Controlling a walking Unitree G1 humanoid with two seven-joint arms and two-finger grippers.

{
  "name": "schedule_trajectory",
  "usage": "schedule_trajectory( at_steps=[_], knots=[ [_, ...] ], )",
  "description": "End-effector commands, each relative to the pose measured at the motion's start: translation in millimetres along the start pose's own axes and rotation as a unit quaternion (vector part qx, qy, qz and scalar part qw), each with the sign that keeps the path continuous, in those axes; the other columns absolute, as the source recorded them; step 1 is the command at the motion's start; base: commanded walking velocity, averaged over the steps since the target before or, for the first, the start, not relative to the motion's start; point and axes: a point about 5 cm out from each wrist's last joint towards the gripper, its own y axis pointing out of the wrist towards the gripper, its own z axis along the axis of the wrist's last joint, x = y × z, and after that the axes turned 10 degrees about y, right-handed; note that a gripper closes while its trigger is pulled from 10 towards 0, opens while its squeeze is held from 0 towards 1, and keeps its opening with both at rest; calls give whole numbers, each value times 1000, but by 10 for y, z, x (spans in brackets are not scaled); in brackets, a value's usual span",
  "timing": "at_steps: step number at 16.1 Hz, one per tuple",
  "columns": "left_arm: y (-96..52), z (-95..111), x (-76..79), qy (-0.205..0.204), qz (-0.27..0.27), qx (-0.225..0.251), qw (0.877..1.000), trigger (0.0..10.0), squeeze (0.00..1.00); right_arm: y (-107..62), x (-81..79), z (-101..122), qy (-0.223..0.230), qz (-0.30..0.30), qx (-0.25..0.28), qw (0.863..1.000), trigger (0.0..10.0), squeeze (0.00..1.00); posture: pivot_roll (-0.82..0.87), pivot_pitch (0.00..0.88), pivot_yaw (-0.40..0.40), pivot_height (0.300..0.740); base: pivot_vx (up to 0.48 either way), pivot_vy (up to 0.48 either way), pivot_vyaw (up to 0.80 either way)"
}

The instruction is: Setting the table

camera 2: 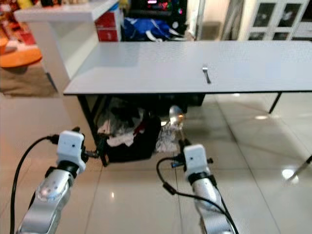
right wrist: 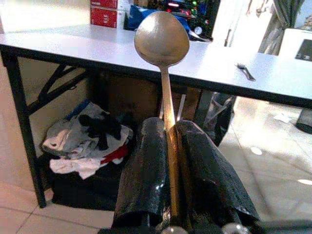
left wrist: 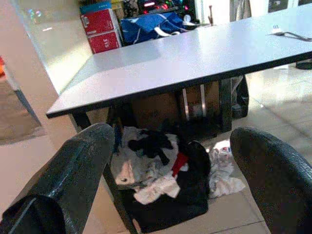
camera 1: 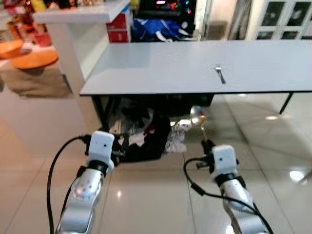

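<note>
A long grey table (camera 1: 161, 68) stands ahead of me, and a metal fork (camera 1: 220, 74) lies on its right part, also visible as the fork (right wrist: 245, 71). My right gripper (camera 1: 206, 144) is shut on the handle of a metal spoon (camera 1: 197, 116), whose bowl (right wrist: 162, 39) points up toward the table's front edge. The spoon is at about table height, in front of the edge. My left gripper (camera 1: 117, 147) is held low at the left, open and empty, with its fingers (left wrist: 73, 165) wide apart.
A black basket of crumpled clothes (camera 1: 141, 134) sits on the floor under the table, by its black legs (camera 1: 101, 112). A white counter (camera 1: 73, 29) stands at the left, with orange stools (camera 1: 29, 56) beyond. Red boxes and a blue bag (camera 1: 156, 27) lie behind the table. Glossy tile floor surrounds me.
</note>
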Motion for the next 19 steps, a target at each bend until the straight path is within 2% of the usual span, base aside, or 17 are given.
schedule_trajectory(
  at_steps=[1, 10, 19],
  knots=[
    [20, 23, -18, 7, 2, 2, 1000, 10000, 0, 11, 10, 75, -7, 2, 18, 1000, 0, 0, -116, 0, 63, 740, 480, 0, 0],
    [38, 27, -31, 19, -4, 1, 1000, 10000, 0, 30, -13, 90, -6, 5, 21, 1000, 0, 0, -111, 0, 65, 740, 480, 0, 0],
    [54, 15, -61, 24, -6, 0, 1000, 10000, 0, 117, -23, 118, -6, 5, 26, 1000, 0, 0, -101, 0, 69, 740, 480, 0, 0]
  ],
)
